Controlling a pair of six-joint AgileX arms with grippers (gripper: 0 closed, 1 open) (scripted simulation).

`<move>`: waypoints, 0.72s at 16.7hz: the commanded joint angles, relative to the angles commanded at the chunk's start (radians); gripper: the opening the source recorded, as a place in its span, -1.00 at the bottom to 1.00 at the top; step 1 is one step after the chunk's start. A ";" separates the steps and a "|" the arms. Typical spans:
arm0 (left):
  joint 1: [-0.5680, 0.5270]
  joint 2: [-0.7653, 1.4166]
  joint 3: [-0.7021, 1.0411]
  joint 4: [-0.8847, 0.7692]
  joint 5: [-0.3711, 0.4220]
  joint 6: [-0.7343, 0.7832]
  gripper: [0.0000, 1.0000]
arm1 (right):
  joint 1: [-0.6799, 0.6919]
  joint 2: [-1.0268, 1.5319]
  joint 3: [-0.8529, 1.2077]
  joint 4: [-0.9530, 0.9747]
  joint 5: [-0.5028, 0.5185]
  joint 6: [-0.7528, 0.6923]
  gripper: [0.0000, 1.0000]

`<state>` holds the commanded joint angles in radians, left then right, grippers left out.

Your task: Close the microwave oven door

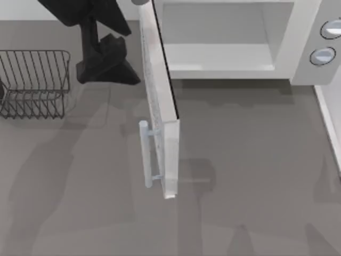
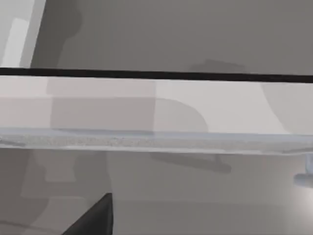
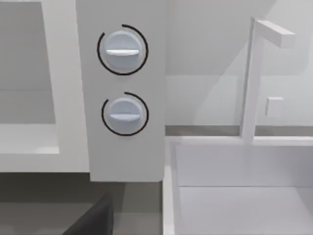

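Soft, even light fills the top and right wrist views, but the left wrist view has glare at its lower right edge. Faint, blurred shadows fall across the grey table [image 1: 240, 202]. Edges look undistorted.

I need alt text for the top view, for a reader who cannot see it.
A white microwave oven stands with its door swung wide open over the grey table, its bar handle facing left. The left arm's dark end effector is beside the door, near a wire rack.

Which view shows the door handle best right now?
The top view: the whole handle stands out from the open door, both mounts visible. The left wrist view catches just one end of it at the frame's edge.
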<state>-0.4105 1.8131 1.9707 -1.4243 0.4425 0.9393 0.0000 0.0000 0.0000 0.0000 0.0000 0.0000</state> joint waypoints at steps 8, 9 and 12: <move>-0.074 -0.005 -0.235 0.262 -0.023 -0.077 1.00 | 0.000 0.000 0.000 0.000 0.000 0.000 1.00; -0.075 -0.005 -0.237 0.264 -0.024 -0.078 1.00 | 0.000 0.000 0.000 0.000 0.000 0.000 1.00; -0.075 -0.005 -0.237 0.264 -0.024 -0.078 1.00 | 0.000 0.000 0.000 0.000 0.000 0.000 1.00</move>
<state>-0.4850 1.8079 1.7335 -1.1602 0.4189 0.8617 0.0000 0.0000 0.0000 0.0000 0.0000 0.0000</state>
